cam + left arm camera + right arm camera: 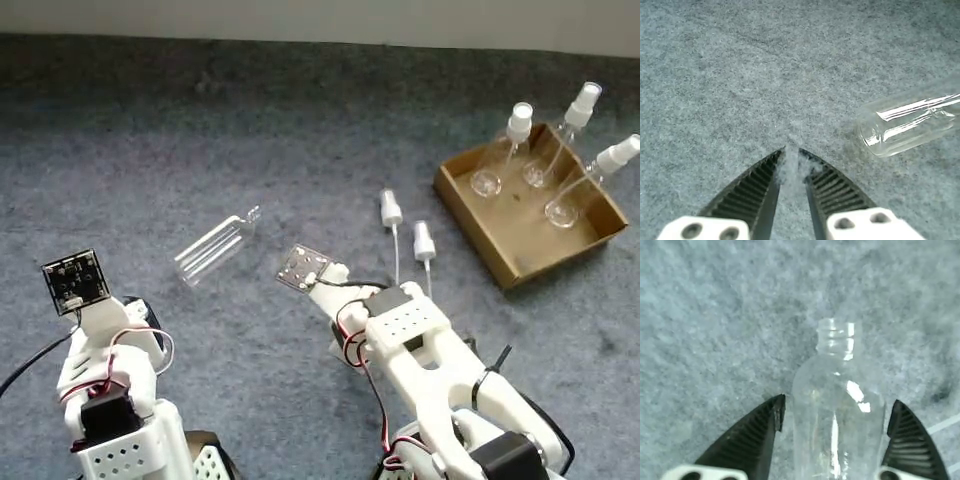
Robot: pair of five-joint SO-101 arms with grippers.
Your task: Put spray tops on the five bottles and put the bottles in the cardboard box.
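A clear capless bottle (837, 390) lies on the grey carpet with its threaded neck pointing away. My right gripper (837, 407) is open and straddles its body, one finger on each side. A second capless bottle (212, 249) lies on its side in the middle left; its base (912, 122) is beside and slightly ahead of my left gripper (791, 151), which is shut on nothing just above the carpet. Two loose spray tops (391, 211) (424, 241) lie ahead of the right arm (405, 325). Three bottles with spray tops stand in the cardboard box (500, 240).
The cardboard box sits at the right, its near wall facing the right arm. The left arm (100, 350) stands at the bottom left. Grey carpet (150, 150) covers the table, and a pale wall edge runs along the back.
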